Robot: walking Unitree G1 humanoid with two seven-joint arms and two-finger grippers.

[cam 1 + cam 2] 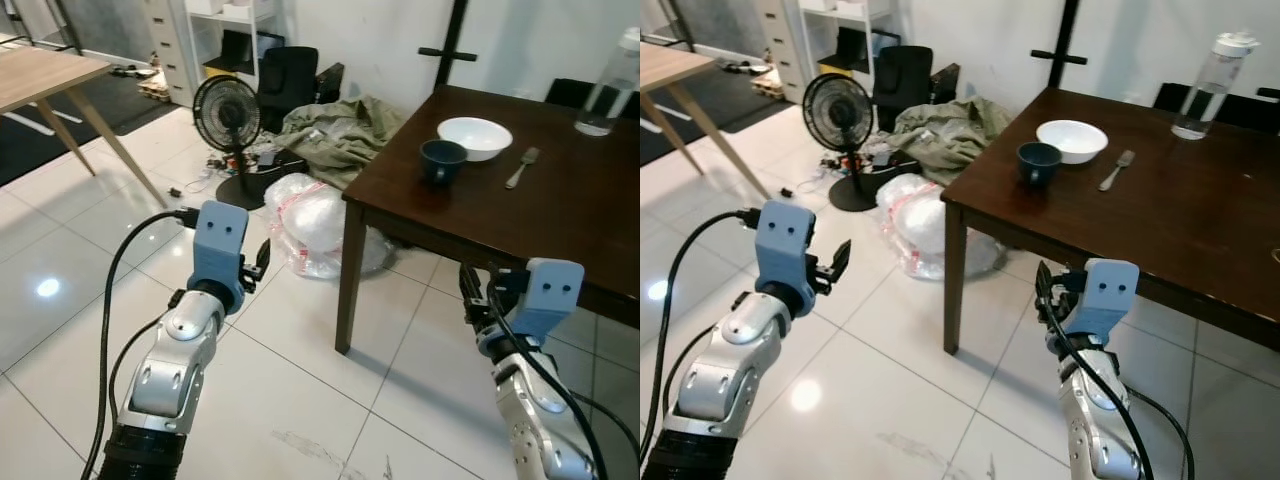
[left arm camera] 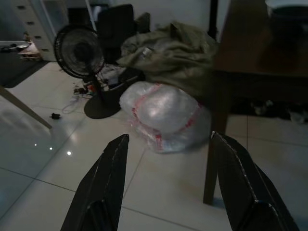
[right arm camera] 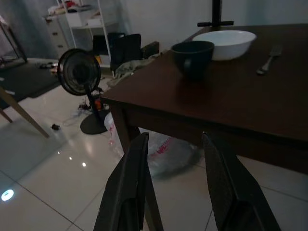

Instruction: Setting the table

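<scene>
Dark wood bench (image 1: 560,210) fills the right of the frame, carrying a white bowl (image 1: 475,137), navy cup (image 1: 442,160), fork (image 1: 522,167) and water bottle (image 1: 610,85). White floor tiles (image 1: 80,300) spread left, past a fan (image 1: 226,115). My left fingers (image 2: 166,187) are spread wide, empty; my right fingers (image 3: 175,185) part moderately, empty, below the bench edge.

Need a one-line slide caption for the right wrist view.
Open right claw below the dark table edge, facing the dark cup, white bowl and fork.
</scene>
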